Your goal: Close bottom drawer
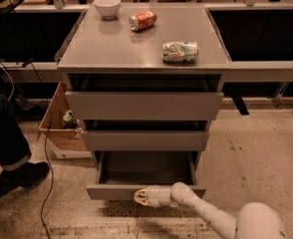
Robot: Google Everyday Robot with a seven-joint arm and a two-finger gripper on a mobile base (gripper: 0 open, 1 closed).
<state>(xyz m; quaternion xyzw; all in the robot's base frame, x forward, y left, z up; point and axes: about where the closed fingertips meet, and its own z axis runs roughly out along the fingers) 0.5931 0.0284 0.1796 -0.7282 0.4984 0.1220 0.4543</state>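
Note:
The bottom drawer (111, 191) of the grey cabinet stands pulled out, its deep grey tray (144, 167) showing and its flat front panel low near the floor. My gripper (140, 196) lies against the middle of that front panel, pointing left, on a white arm that reaches in from the lower right. The middle drawer front (145, 140) and the wider top drawer front (143, 105) sit above it, each slightly out from the cabinet.
On the cabinet top are a white bowl (107, 6), an orange can (142, 20) and a crushed green-white can (180, 52), both cans on their sides. A cardboard box (61, 128) stands left of the cabinet. A person's leg and shoe (14, 163) are at far left. Cables trail on the speckled floor.

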